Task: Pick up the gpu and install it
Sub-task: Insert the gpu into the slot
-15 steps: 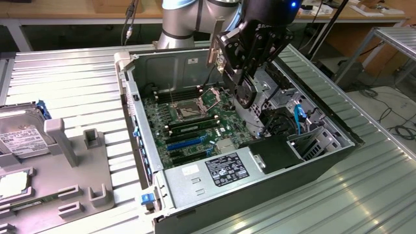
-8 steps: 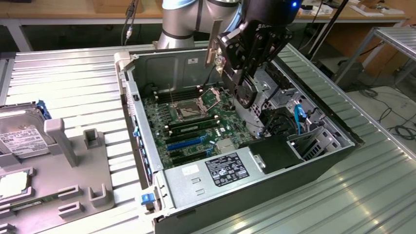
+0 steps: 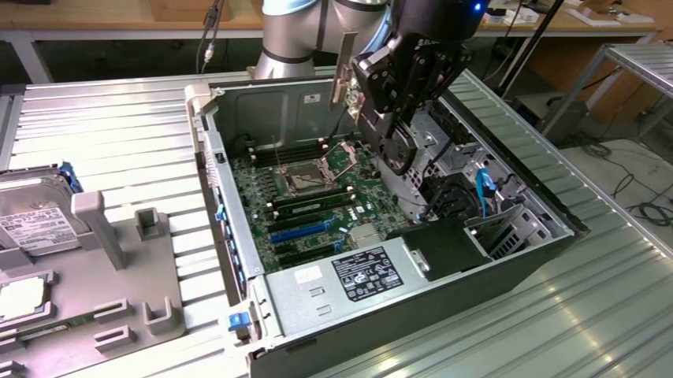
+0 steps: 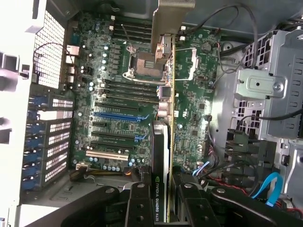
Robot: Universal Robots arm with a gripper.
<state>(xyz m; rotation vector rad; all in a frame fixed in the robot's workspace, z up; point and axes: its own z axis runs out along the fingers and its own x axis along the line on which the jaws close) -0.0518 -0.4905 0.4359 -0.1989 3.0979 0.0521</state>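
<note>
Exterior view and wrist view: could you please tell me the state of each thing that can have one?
gpu: held in the tool, above the board, not seated.
tool: shut on the gpu.
case: lying on its side, open.
blue slots: empty.
drive: lying outside the case, at the exterior view's left.

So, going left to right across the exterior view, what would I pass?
Hard drive → grey holder → processor socket → tool holding the gpu → blue cable → metal frame.
</note>
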